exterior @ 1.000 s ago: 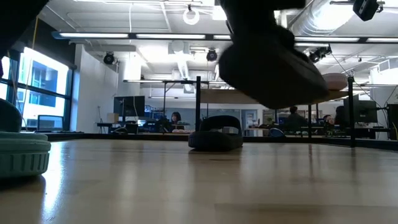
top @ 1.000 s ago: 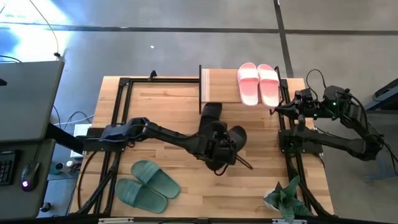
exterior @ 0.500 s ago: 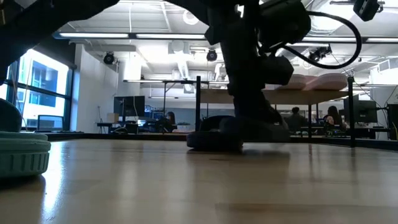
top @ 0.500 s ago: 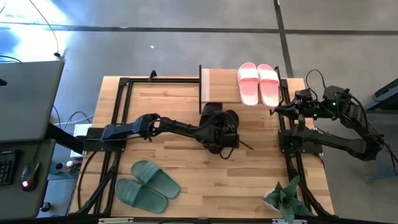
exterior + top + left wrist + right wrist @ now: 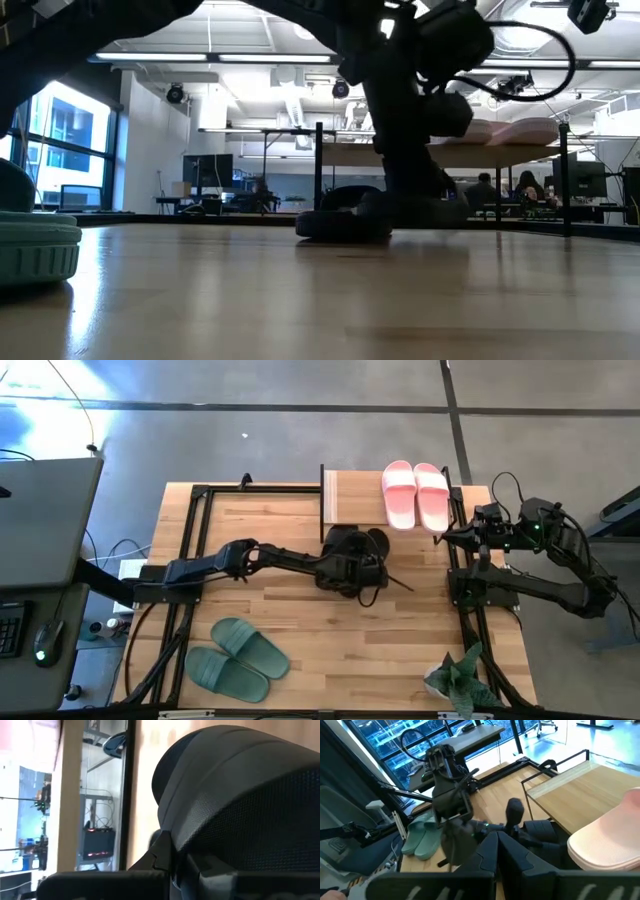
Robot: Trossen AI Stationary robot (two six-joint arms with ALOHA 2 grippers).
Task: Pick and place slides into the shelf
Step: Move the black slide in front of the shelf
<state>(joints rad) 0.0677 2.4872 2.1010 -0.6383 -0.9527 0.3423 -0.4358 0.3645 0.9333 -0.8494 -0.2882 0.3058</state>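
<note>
My left gripper reaches over the table's middle and is shut on a black slide, low in front of the shelf. The second black slide lies flat on the table beside it, under the shelf's near edge. Two pink slides lie soles down on the shelf's plank top. Two dark green slides lie on the table near the front left. My right gripper is shut on nothing and waits folded back at the table's right edge. My left gripper holds the black slide by its rim, pinched between the two fingers. The fingers slant down from the table's left and near side. The slide stands tilted; its lower end is at the tabletop, and whether it touches I cannot tell.
A black metal frame runs round the tabletop. A potted plant stands at the front right corner. Bare wood lies between the green slides and the shelf. A grey desk stands left of the table.
My left gripper has carried the black slide toward the table's far edge and down, from above the table's middle to just in front of the shelf, beside the other black slide. It has stayed shut. The slide hung well above the table a second ago and is now low.
</note>
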